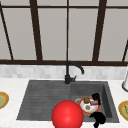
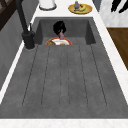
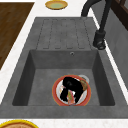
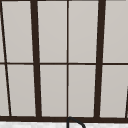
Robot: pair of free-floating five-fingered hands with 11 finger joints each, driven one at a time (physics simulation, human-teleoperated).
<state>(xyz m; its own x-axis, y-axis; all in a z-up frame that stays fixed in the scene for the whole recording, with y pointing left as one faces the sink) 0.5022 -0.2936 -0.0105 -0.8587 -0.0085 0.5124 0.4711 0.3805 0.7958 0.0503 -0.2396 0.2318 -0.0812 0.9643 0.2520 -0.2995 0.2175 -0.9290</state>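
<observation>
Grey stone sink (image 1: 45,100) under a dark-framed window (image 1: 67,30). Low right of the frame, in the basin, sits a round orange-rimmed white plate (image 1: 86,108). One black hand (image 1: 96,98) rests on its far edge, pinching a small striped object; another black hand (image 1: 98,118) hovers lower right, fingers unclear.

The white worktop (image 1: 15,85) carries a dark grey sink (image 1: 45,100) with a ribbed draining board at its left and a basin at its right. In the basin lies a red-rimmed plate (image 3: 57,97) with food on it. A black tap (image 1: 68,72) stands at the back edge. On the worktop, one yellow dish (image 1: 3,99) lies left of the sink and another yellow dish (image 1: 123,108) lies right, near a white container (image 2: 47,3).
</observation>
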